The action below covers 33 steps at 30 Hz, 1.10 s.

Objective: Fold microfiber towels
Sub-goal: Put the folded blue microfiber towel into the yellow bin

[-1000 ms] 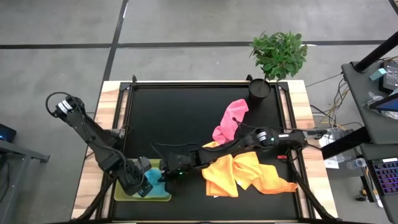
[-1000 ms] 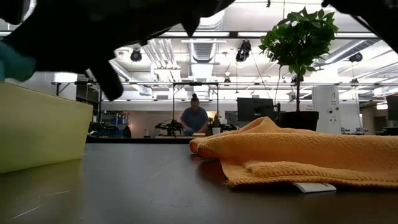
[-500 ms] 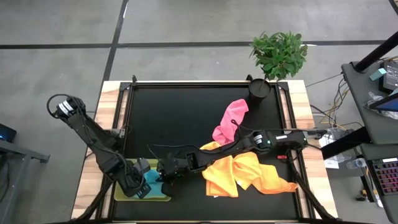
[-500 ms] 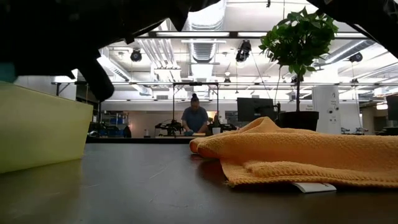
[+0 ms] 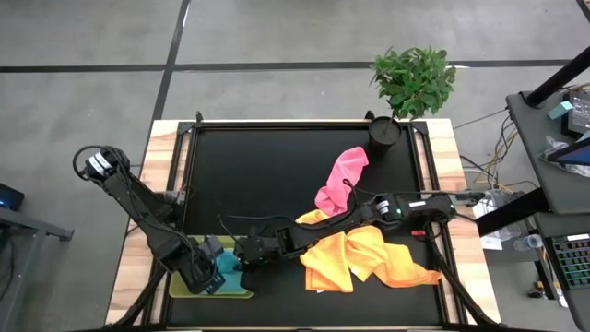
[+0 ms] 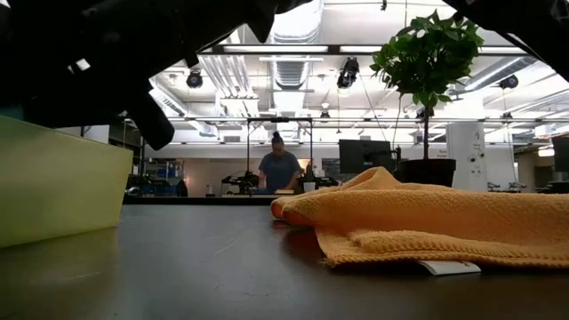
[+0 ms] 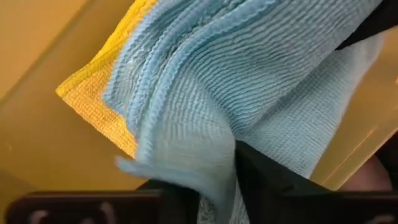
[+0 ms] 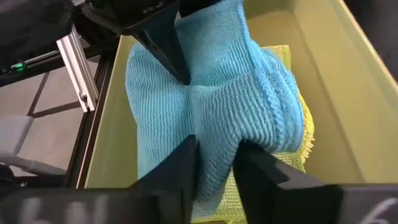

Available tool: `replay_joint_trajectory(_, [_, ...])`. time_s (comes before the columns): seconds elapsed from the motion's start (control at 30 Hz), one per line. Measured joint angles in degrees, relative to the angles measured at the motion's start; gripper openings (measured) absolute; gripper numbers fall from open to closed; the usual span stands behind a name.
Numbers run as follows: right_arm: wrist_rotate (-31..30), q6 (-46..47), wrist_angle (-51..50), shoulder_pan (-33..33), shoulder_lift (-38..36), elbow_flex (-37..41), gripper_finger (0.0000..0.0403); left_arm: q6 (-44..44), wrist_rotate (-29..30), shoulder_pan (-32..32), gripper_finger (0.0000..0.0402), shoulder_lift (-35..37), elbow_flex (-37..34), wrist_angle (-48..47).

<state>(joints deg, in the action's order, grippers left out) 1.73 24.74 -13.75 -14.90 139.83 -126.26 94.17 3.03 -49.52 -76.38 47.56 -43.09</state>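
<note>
A light blue towel (image 5: pixel 227 266) lies bunched in the lime-green tray (image 5: pixel 236 293) at the table's near left corner, on top of a yellow towel (image 7: pixel 93 93). My left gripper (image 5: pixel 206 272) stands over the tray from the left and is shut on the blue towel (image 7: pixel 261 81). My right gripper (image 5: pixel 241 253) reaches across from the right and is shut on the same towel (image 8: pixel 242 93). In the low view the tray wall (image 6: pixel 53 187) hides the towel. My left gripper pinches a folded part of the blue towel (image 7: pixel 214 155) between its two fingers (image 7: pixel 261 180). It comes steeply from above. The towel rests on the yellow towel in the tray. My right gripper pinches a bunched fold of the blue towel (image 8: pixel 217 134) between its two fingers (image 8: pixel 183 168). It comes slanting down from the table's right. The cloth bulges slack beyond the fingers and lies on the yellow towel (image 8: pixel 295 155).
Orange towels (image 5: pixel 369 260) lie crumpled at the near right, under the right arm, and fill the low view's right (image 6: pixel 427 222). A pink towel (image 5: pixel 341 177) lies farther back. A potted plant (image 5: pixel 413 83) stands at the far right corner. A person (image 6: pixel 278 169) sits in the room behind.
My left gripper has sunk toward the tray with the light blue towel. In the low view the towel showed above the tray wall a second ago and has now dropped out of sight behind it.
</note>
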Motion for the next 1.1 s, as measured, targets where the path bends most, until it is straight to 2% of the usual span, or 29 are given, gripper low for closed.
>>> replay_joint_trajectory(0.2, [-0.40,-1.28,-0.23,-0.09,-0.23,0.02,0.0147,-1.61,0.04,0.00,0.0131,0.37,-0.34,-3.29])
replay_joint_trajectory(0.4, [-1.63,-2.01,-3.12,-0.11,-1.87,0.03,0.0182,-3.89,0.11,-0.04,0.0155,1.45,-0.34,-6.06])
replay_joint_trajectory(0.73, [-7.92,-5.42,-14.15,-0.09,-3.08,-3.64,0.0173,-6.14,0.28,-0.04,0.0164,6.89,-0.15,-11.47])
replay_joint_trajectory(0.93, [-7.91,-9.31,-14.24,-0.09,-3.72,-3.87,0.0171,-8.01,0.39,-0.03,0.0164,9.60,-0.11,-11.91])
replay_joint_trajectory(1.1, [-7.79,-9.82,-11.17,0.00,-3.34,-3.87,0.0168,-13.37,0.53,0.00,0.0162,9.15,0.45,-10.64])
